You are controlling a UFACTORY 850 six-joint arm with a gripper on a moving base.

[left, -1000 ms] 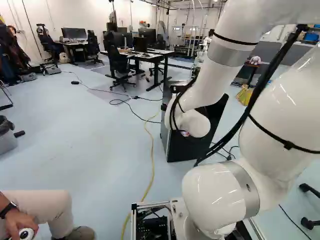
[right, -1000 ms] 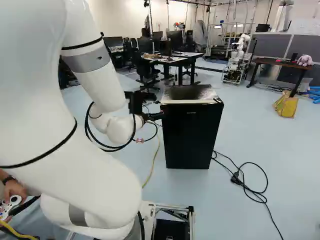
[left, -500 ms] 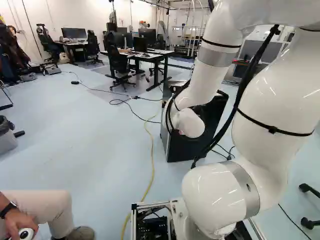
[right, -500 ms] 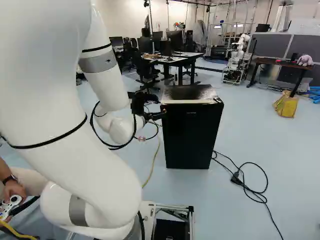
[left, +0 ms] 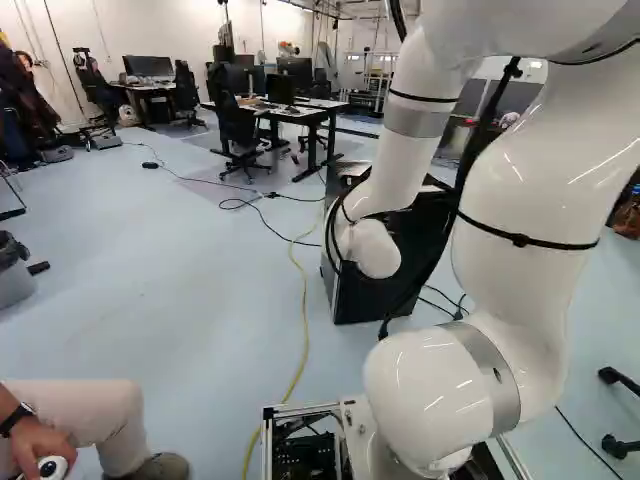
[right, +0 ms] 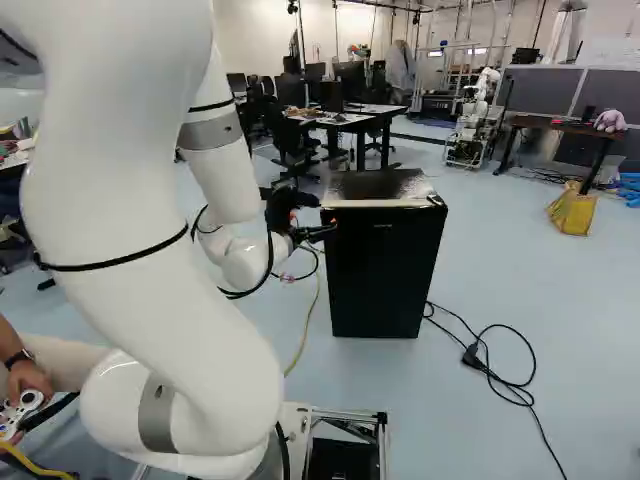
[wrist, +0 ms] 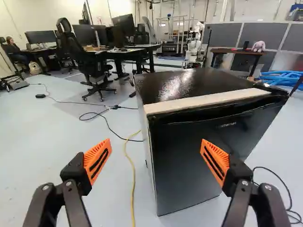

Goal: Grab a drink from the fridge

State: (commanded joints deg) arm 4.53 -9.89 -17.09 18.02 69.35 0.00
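Logging left base view: we see the fridge (left: 365, 300) at one o'clock, partly behind our arm (left: 520, 200). Right base view: we put the gripper (right: 331, 230) at its nine o'clock. Wrist view: fingers (wrist: 98, 161) spread, fridge ahead, one o'clock.

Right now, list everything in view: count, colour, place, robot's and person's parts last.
Fridge: one, black, ahead of the hand
Yellow cable: one, floor beside fridge
Black cords: several, floor around fridge
Desks: several, dark legs, beyond fridge
Screens: several, black, on desks
Office chairs: several, black, by desks
Table: one, brown, far side
Soft toy: one, pinkish, on table
Bag: one, yellow, floor near table
Partitions: several, grey, behind table
Another robot: one, white, beyond fridge
Bin: one, grey, left base view's left edge
Persons: two, one in beige trousers holding white controller, one seated at far desk
Arm: one, white
Hand: one, black, orange pads, open
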